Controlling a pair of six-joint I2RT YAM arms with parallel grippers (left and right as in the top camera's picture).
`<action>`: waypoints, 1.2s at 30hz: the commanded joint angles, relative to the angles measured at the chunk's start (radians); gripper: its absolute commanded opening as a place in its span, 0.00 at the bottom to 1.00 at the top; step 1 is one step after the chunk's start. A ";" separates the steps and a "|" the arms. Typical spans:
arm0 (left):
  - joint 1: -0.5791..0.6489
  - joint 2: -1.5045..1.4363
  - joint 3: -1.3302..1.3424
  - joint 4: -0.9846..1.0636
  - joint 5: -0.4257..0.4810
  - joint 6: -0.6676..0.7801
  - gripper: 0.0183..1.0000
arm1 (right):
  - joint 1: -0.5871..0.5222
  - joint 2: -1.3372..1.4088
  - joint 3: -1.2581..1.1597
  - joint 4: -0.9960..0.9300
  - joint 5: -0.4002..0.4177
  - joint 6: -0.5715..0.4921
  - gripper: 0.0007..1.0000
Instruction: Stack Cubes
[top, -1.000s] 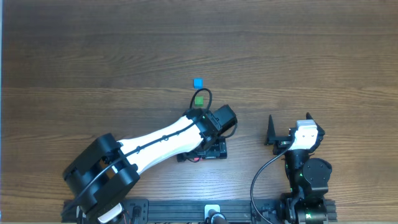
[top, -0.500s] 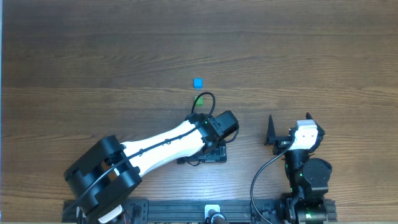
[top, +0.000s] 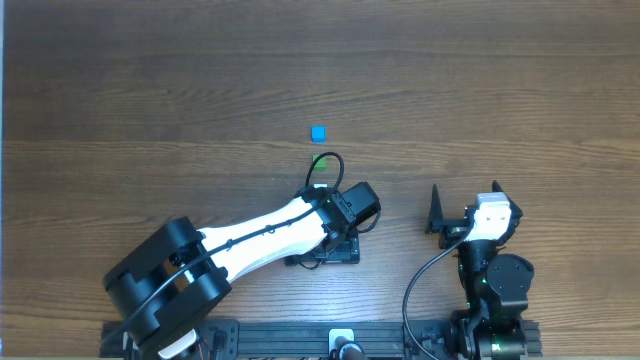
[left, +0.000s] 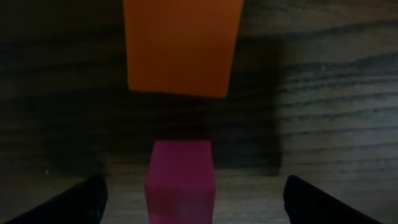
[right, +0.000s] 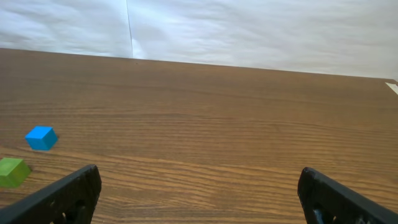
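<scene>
Close in the left wrist view, a magenta cube (left: 180, 180) lies on the wood between the wide-apart fingers of my left gripper (left: 189, 196), which is open. An orange cube (left: 180, 46) sits just beyond the magenta one with a small gap between them. In the top view the left arm (top: 270, 230) covers both of these cubes. A blue cube (top: 318, 133) and a green cube (top: 320, 162) lie farther out, also seen as the blue cube (right: 41, 137) and green cube (right: 12, 171) from the right wrist. My right gripper (top: 465, 212) stands open near its base, holding nothing.
The table (top: 520, 80) is brown wood. A black cable loop (top: 330, 160) from the left wrist hangs beside the green cube. A white wall (right: 249, 31) rises behind the table's far edge.
The left gripper has lowered a little toward the table. The right arm has not moved.
</scene>
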 joint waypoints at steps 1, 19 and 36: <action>0.000 0.016 -0.011 0.007 -0.020 0.003 0.86 | -0.007 -0.011 -0.008 0.000 -0.008 0.003 0.99; 0.000 0.031 -0.013 0.000 -0.023 -0.008 0.57 | -0.007 -0.011 -0.008 0.000 -0.008 0.003 0.99; 0.001 0.041 -0.016 0.002 -0.027 -0.019 0.38 | -0.007 -0.011 -0.008 0.000 -0.008 0.003 0.99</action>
